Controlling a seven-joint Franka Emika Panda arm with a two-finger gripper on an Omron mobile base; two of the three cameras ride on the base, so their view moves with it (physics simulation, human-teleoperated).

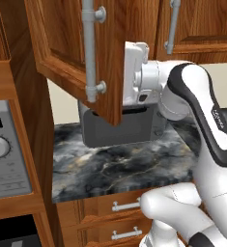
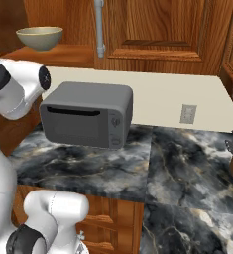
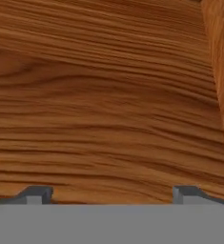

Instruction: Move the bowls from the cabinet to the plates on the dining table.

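In the left base view, the cabinet (image 1: 148,29) runs along the top of the frame, and one of its doors (image 1: 71,53) hangs swung out toward us across the upper middle, its long silver bar handle (image 1: 89,48) running down the door face. Our arm rises from the lower right and bends so that the white hand (image 1: 135,72) sits at centre frame, pressed right up behind the free edge of that open door. We judge the hand is there to get past the door into the cabinet, or to push the door wider. Below it a grey toaster oven (image 1: 120,126) stands on the marbled counter (image 1: 124,166), half hidden by the door.

In the right base view, one bowl (image 2: 39,37) sits upright on the wooden shelf (image 2: 53,53) in the upper left corner, tan inside showing, clear of the arm's white elbow at the left edge. The toaster oven fills the middle left, well below the shelf. We cannot see the second bowl, the plates or the dining table from here, so we judge the transfer has not begun.

In the hand view, close wood grain spreads across the frame, so the hand faces a wooden panel (image 3: 104,95) at short range. The gripper (image 3: 113,194) holds nothing; its two dark fingertips (image 3: 37,194) stand far apart at the bottom, wide enough, we think, to take a bowl's rim.
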